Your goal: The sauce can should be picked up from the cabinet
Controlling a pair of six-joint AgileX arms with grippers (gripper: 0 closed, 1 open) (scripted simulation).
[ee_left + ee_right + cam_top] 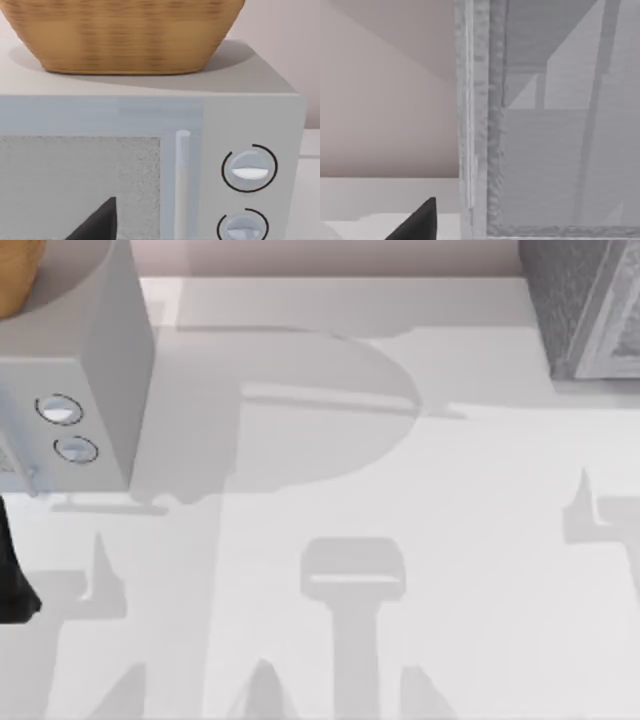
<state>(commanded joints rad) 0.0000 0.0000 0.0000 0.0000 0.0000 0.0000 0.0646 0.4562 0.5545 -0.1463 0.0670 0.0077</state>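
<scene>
The cabinet (585,305) sits at two o'clock on the table (420,540); the can is hidden. Judging by type, it's rigid, light and smooth: grip mid-side. Either claw's opening: cannot tell.

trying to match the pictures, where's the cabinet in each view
Top view: cabinet, dark speckled, at the far right corner of the table.
Left wrist view: not in it; that is the dial box.
Right wrist view: its pale front panel up close.
Shared landmark: the cabinet's speckled edge.
</scene>
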